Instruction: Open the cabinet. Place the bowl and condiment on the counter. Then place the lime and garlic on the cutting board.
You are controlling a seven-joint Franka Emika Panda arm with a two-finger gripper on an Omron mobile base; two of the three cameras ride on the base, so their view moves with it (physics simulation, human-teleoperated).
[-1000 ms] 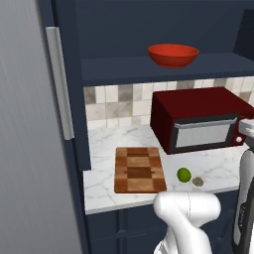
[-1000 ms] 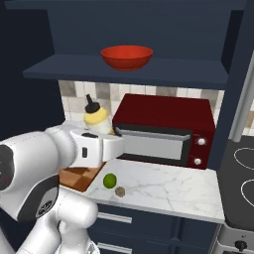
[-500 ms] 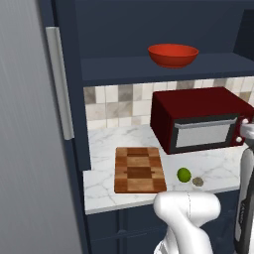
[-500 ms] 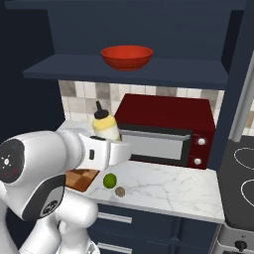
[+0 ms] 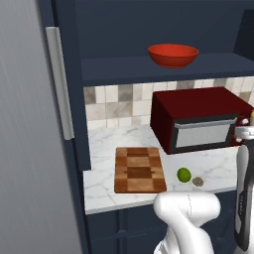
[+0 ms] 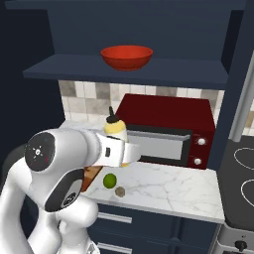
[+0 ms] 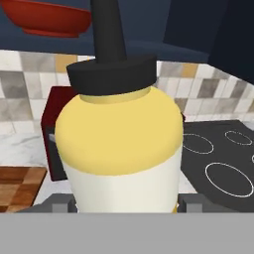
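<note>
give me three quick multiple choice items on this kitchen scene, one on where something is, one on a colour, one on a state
1. Where is the bowl?
A. on the cabinet shelf
B. on the cutting board
C. inside the microwave

2. What colour is the lime?
A. orange
B. green
C. white

3. What is the state of the condiment bottle?
A. lying on the counter
B. standing on the shelf
C. held upright in the gripper, above the counter

Key:
1. A, the bowl sits on the open cabinet's shelf above the microwave.
2. B, it shows bright green beside the garlic.
3. C, the jaws are clamped on its body and it hangs clear of the worktop.
</note>
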